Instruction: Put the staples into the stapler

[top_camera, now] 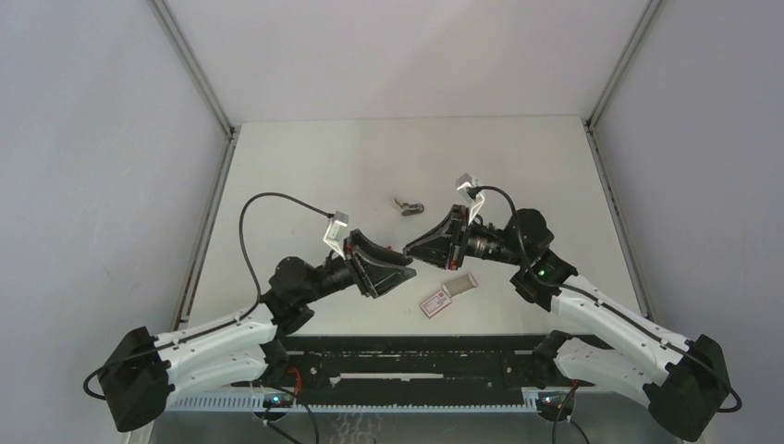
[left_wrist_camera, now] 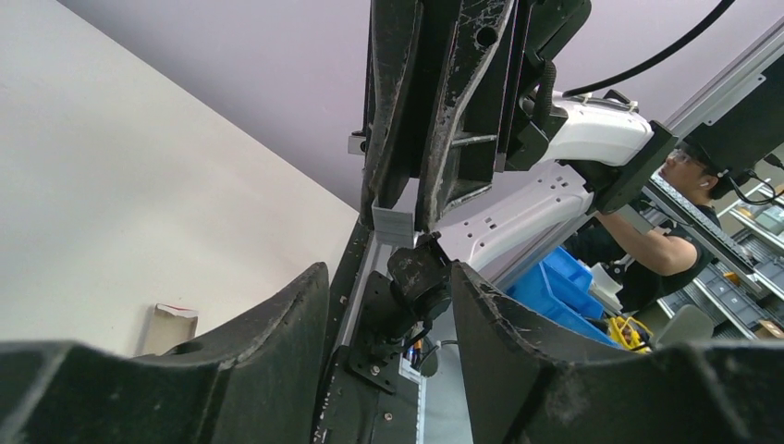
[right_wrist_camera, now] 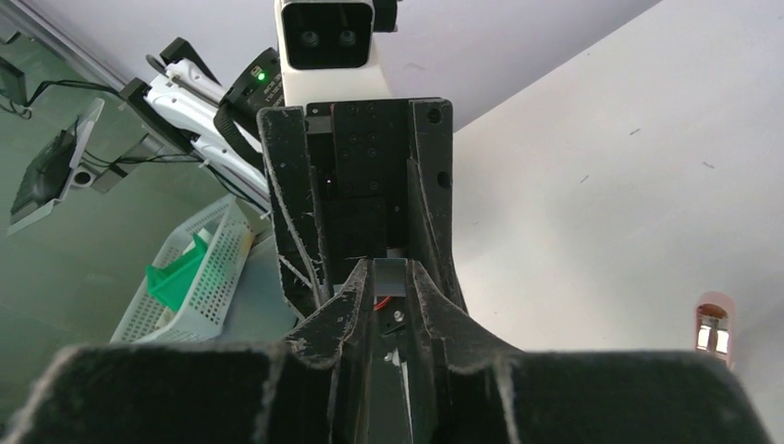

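Observation:
My right gripper [top_camera: 410,250] is shut on the staples [right_wrist_camera: 387,277], a small silvery-grey block pinched between its fingertips, held above the table. The block also shows in the left wrist view [left_wrist_camera: 393,227], at the tip of the right gripper [left_wrist_camera: 398,215]. My left gripper [top_camera: 408,268] faces the right one tip to tip. It [left_wrist_camera: 388,314] is open and empty, its jaws wide apart just short of the block. The stapler [top_camera: 407,205], small and dark grey, lies on the table beyond both grippers, untouched.
A white cardboard sleeve with a red label [top_camera: 448,294] lies on the table near the front edge, below the right arm. It also shows in the left wrist view [left_wrist_camera: 171,324]. Grey walls enclose the table [top_camera: 305,166].

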